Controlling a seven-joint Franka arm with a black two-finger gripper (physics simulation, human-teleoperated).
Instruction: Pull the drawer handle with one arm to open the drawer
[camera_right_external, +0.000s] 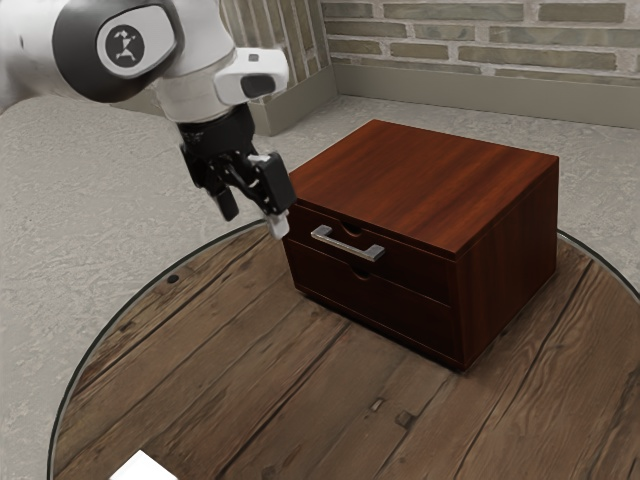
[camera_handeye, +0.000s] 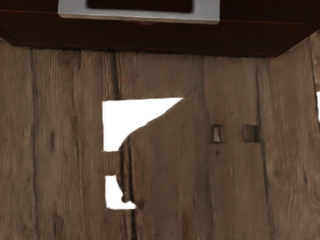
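The black two-finger end effector (camera_right_external: 253, 214) hangs released and empty, at nine o'clock of the silver bar drawer handle (camera_right_external: 347, 243), near but apart. The handle sits on the upper drawer (camera_right_external: 410, 268) of a reddish-brown wooden cabinet (camera_right_external: 430, 180) on the round plank tabletop (camera_right_external: 250, 380).

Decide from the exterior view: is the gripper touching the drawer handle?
No, the gripper hangs open beside the cabinet corner, apart from the drawer handle.

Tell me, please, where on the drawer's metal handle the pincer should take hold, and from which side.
Take the handle at the middle of its straight bar, coming from the front of the upper drawer. The bar lies level and stands off the face, a recess behind it, so the open pincer could probably close one finger above and one below.
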